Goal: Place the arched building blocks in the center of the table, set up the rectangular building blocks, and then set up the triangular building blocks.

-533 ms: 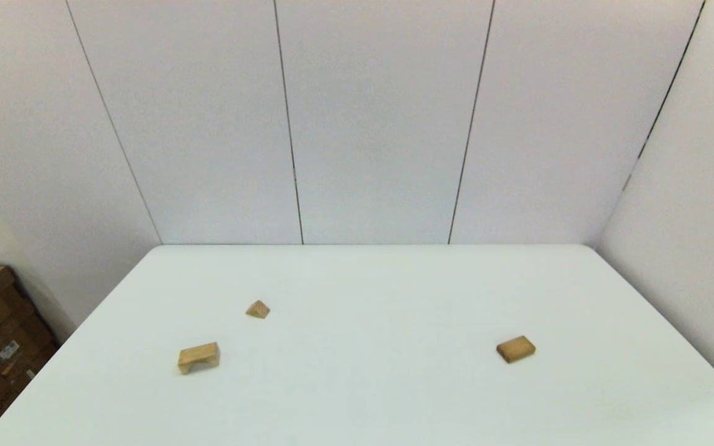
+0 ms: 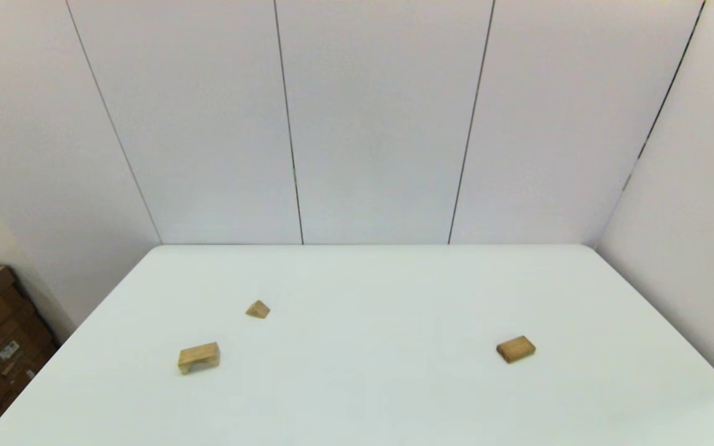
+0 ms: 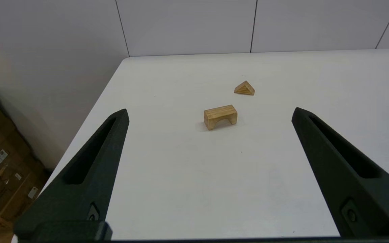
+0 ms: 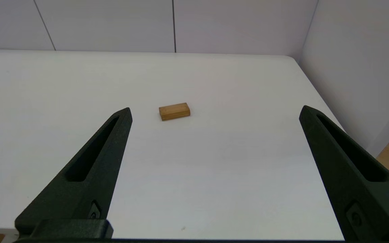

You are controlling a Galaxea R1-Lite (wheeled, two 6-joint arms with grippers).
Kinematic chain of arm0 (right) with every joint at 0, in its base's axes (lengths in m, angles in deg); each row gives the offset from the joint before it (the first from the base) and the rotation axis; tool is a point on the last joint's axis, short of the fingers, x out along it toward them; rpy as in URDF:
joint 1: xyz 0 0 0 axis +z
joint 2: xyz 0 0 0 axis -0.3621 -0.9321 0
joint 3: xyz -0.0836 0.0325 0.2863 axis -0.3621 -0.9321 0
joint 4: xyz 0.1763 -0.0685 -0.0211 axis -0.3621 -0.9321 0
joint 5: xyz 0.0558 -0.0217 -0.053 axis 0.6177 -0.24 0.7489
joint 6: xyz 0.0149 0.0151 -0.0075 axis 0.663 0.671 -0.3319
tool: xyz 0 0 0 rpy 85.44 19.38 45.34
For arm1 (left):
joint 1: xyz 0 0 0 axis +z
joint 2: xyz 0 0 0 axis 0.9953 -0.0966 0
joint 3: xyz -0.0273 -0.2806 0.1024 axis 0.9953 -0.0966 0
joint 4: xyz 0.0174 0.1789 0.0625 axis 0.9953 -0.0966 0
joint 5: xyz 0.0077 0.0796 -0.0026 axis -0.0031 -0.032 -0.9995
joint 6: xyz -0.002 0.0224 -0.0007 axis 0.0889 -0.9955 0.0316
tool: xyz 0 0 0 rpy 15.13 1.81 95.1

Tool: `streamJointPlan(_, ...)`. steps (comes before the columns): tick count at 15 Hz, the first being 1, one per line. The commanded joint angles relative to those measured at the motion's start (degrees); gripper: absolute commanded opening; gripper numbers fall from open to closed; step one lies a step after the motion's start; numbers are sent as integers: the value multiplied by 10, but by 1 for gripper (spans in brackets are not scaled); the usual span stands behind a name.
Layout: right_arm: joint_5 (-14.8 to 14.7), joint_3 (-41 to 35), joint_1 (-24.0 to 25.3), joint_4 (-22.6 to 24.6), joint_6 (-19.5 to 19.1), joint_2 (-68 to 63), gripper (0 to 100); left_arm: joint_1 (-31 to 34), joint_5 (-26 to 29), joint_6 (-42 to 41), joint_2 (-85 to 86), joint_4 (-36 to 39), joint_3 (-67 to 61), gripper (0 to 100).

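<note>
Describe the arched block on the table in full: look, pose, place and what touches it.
The arched block is a small light-wood piece with visible grain, rectangular with a curved notch cut from its underside. It stands upright on its two feet on the white table, on the robot's left side, nearer than the triangular block and apart from it. Nothing but the table touches it; no gripper is on it.

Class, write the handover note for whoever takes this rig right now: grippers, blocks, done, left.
Left gripper: open, empty, held back from the arched block.
Right gripper: open, empty, facing the rectangular block.
Arched block and triangular block sit apart on the table's left side; rectangular block lies flat on the right.
Done: nothing.
Left: arch to centre, then the rectangle, then the triangle.
</note>
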Motion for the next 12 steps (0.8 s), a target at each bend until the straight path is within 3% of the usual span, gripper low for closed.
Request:
streamJointPlan(1,0,0,0,0,0,1,100,0,-2,-4,-1,0,1,100)
streamJointPlan(3,0,0,0,0,0,1,100,0,2,-6,-1,-12,6,100)
streamJointPlan(12,0,0,0,0,0,1,100,-1,2,-1,-25,-211,116,100)
